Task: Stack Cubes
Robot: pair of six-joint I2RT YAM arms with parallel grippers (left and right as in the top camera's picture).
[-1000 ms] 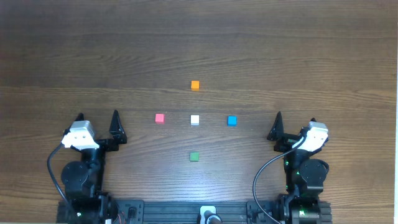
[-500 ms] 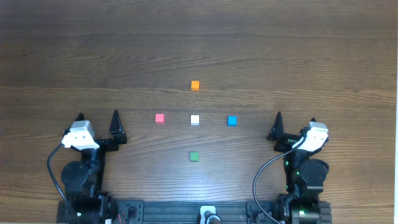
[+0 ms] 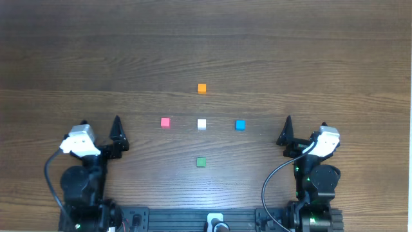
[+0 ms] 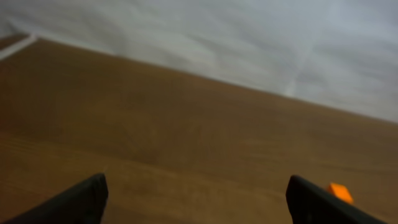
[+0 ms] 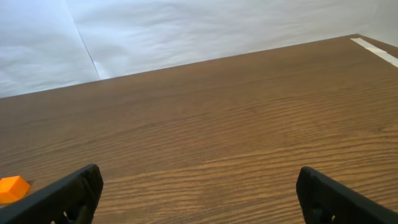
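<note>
Several small cubes lie apart on the wooden table (image 3: 206, 38): an orange cube (image 3: 202, 88) farthest back, then a pink cube (image 3: 165, 122), a white cube (image 3: 202, 124) and a blue cube (image 3: 240, 124) in a row, and a green cube (image 3: 201, 162) nearest the bases. My left gripper (image 3: 100, 124) is open at the left, well clear of the pink cube. My right gripper (image 3: 305, 124) is open at the right, apart from the blue cube. The orange cube (image 4: 339, 192) appears beside one finger in the left wrist view and the orange cube (image 5: 12, 188) near a finger in the right wrist view.
Both arm bases stand along the near edge on a black rail (image 3: 206, 219). A white backdrop (image 5: 186, 31) rises behind the table's far edge. Bare wood stretches around and beyond the cubes.
My left gripper has shifted slightly to the left and turned a little; its wrist view is blurred. The right arm and all cubes have stayed still.
</note>
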